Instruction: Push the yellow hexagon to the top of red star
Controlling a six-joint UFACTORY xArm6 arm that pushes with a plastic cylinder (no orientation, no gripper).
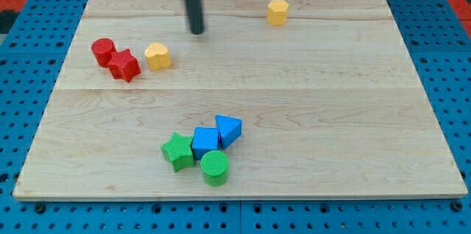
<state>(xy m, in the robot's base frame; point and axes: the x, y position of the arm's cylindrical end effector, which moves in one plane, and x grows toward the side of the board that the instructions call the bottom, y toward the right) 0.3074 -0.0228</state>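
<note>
The yellow hexagon (277, 12) is sitting near the view's top edge of the wooden worktop (331, 116), right of centre and well apart from every other block. My tip (196, 32) is hovering to its left, touching nothing, roughly between it and the red star (125, 65). I am carrying no hand, only the bare rod, so nothing is clenching or grasping.

The red star is lying at the view's left, touching the red cylinder (104, 51) on its upper left, with a second yellow block (157, 56), shape unclear, just beside its right.

I am judging the hexagon to be light, rigid and quick to slide on smooth wood. It is likely to spin or slip off the rod if struck off-centre. So I am planning to meet it on its right-hand face, square on, and drive it leftward.

The green star (177, 151), blue cube (205, 143), blue triangle (229, 129) and green cylinder (215, 168) are clustering near the view's bottom, out of the way
</note>
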